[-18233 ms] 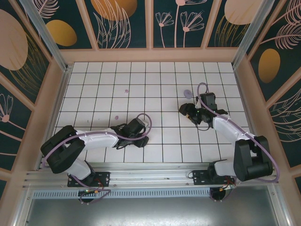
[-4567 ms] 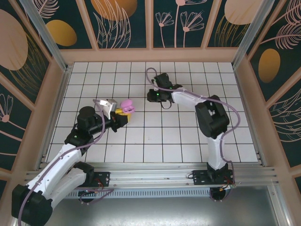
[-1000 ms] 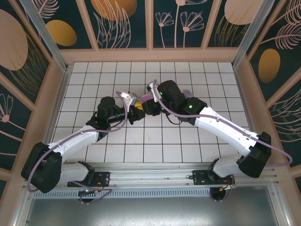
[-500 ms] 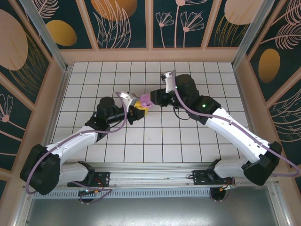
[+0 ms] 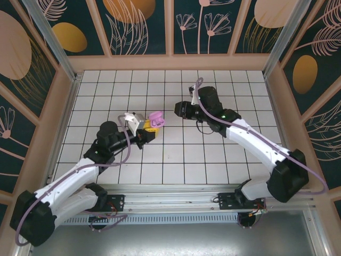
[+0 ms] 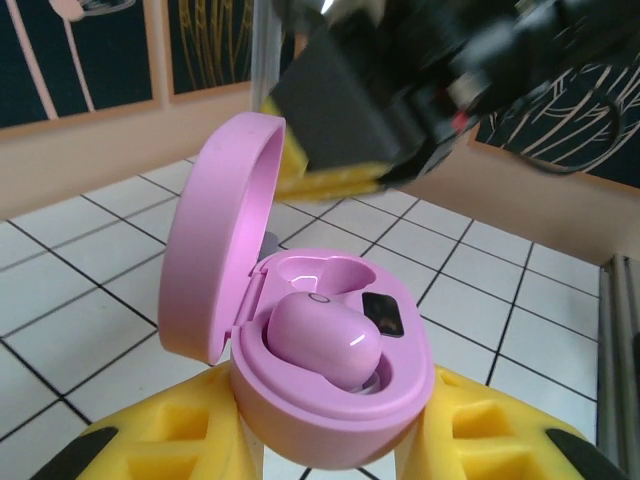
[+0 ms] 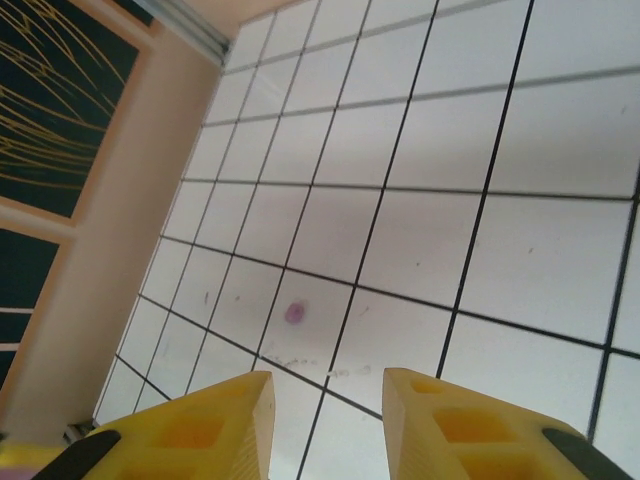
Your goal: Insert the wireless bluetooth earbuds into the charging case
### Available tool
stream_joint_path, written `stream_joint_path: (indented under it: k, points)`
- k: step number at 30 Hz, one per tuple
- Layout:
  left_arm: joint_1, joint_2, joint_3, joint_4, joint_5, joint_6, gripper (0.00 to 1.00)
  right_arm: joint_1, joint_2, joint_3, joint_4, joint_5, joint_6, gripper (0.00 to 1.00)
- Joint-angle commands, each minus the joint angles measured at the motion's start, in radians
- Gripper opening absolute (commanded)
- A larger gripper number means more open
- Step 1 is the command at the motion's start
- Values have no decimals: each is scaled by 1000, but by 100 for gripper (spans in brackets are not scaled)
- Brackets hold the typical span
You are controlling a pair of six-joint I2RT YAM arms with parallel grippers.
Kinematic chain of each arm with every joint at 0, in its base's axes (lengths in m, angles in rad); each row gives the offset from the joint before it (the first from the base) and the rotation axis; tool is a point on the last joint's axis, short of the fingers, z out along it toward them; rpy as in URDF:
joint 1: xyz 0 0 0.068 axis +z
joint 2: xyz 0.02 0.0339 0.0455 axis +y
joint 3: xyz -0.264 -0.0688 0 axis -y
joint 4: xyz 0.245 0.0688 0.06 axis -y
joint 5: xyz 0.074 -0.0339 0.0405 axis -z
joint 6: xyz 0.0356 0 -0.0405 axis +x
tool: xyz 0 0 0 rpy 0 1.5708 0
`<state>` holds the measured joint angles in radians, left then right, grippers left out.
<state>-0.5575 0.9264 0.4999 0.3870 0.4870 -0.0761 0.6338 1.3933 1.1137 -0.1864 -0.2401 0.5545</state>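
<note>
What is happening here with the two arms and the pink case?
The left gripper holds the open pink charging case. One pink earbud sits in it; the second socket is empty. The right gripper is open and empty, close to the case. A small loose bud lies on the white table.

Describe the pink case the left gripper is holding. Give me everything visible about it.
The pink charging case is a glossy, rounded plastic clamshell, clamped at its base between the yellow fingers of the left gripper. Its hinged lid stands open, roughly upright. One pink earbud sits in the nearer socket, and the socket behind it is empty. A dark rectangular patch shows on the inner face beside the earbud.
</note>
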Motion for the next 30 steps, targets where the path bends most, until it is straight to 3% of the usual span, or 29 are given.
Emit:
stream_joint_path:
  k: [1, 9, 18, 23, 30]
  points:
    - [-2, -85, -21, -58, -62, 62, 0, -5, 81, -18, 113, -91, 62, 33]
    - [-2, -221, -32, -203, -145, 64, 0, 30, 336, 60, 200, -117, 117, 31]
    - [-2, -385, -27, -372, -196, 67, 0, 149, 674, 343, 172, -182, 127, 23]
    - [-2, -471, -29, -426, -221, 53, 0, 198, 769, 433, 169, -195, 178, 21]
    - [-2, -536, -43, -454, -228, 37, 0, 254, 836, 519, 85, -99, 217, 21]
